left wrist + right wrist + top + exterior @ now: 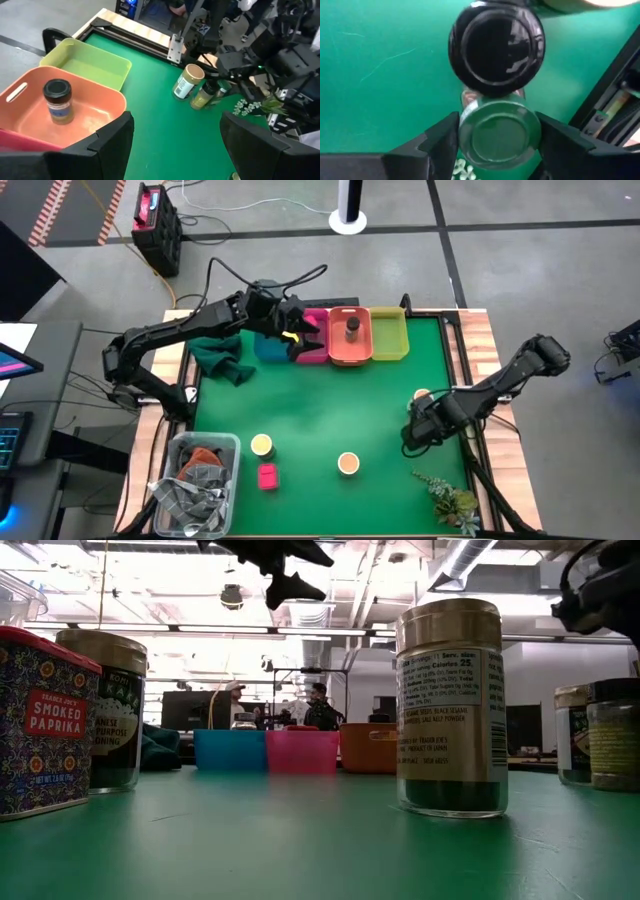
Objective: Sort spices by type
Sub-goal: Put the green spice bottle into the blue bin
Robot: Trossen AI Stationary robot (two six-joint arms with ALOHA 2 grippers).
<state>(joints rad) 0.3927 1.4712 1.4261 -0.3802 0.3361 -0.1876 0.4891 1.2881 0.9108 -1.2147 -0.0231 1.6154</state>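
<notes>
My left gripper (298, 338) (176, 120) hangs open and empty above the bins at the far edge. Beside it, a dark-lidded glass jar (56, 100) stands in the orange bin (350, 352). My right gripper (418, 430) (499, 125) points down near the right edge, fingers apart on either side of a round greenish glass jar (499, 135). A black-lidded jar (496, 45) and a tan-lidded jar (422, 395) stand just beyond it. Two more tan-lidded jars (261, 445) (348, 463) and a pink box (267, 476) stand near the front edge. My right gripper has a finger close on each side of the greenish jar's round end (470, 132), coming from above. I cannot tell whether the fingers touch it.
Blue (268, 348), pink (312, 345) and yellow (390, 335) bins line the far edge beside the orange one. A dark green cloth (225, 355) lies at the far left, a clear tub of rags (195, 480) at the near left, a leafy sprig (450, 498) at the near right.
</notes>
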